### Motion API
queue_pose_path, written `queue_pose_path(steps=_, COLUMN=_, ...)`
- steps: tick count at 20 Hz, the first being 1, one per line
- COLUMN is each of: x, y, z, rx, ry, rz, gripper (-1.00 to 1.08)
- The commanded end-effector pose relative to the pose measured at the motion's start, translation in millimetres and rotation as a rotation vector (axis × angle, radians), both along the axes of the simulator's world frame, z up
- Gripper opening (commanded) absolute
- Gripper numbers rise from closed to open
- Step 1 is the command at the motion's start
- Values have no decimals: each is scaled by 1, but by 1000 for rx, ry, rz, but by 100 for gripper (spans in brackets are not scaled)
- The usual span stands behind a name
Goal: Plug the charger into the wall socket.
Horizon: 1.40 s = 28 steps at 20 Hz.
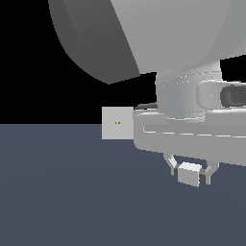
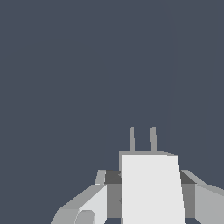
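Observation:
The charger (image 1: 189,174) is a small off-white block held between the two fingers of my gripper (image 1: 190,174), low at the exterior view's right, just above the dark floor. In the wrist view the charger (image 2: 151,188) fills the space between the fingers, and its two thin prongs (image 2: 142,139) stick out ahead. The wall socket (image 1: 116,123) is a flat light-grey square plate with two tiny dots, standing upright farther back at the exterior view's left of the gripper. The arm covers the plate's right edge. The socket does not show in the wrist view.
The dark grey-blue floor (image 1: 62,192) spreads under everything. The arm's large grey links (image 1: 158,33) fill the upper right of the exterior view and hide what lies behind them.

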<state>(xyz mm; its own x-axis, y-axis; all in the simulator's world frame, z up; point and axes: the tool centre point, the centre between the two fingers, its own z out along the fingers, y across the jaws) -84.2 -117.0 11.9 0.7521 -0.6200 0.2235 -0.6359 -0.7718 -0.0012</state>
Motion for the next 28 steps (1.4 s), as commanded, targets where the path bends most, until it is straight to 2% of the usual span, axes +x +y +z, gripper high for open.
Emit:
queue_pose_path(steps=1, x=0, y=0, z=0, rx=0, ry=0, rz=0, gripper=-100)
queue_pose_path(steps=6, x=5, y=3, z=3, rx=-1, ry=0, rz=21, gripper=-100)
queue_pose_path(steps=12, x=27, y=20, z=19, rx=-3, ry=-1, rz=131, gripper=-100)
queue_pose_path(steps=21, x=76, y=80, z=59, rx=-6, ry=-2, rz=428, gripper=-100)
queue_pose_path(steps=28, x=95, y=122, z=82, rx=-4, ry=-2, rz=601, gripper=-100)
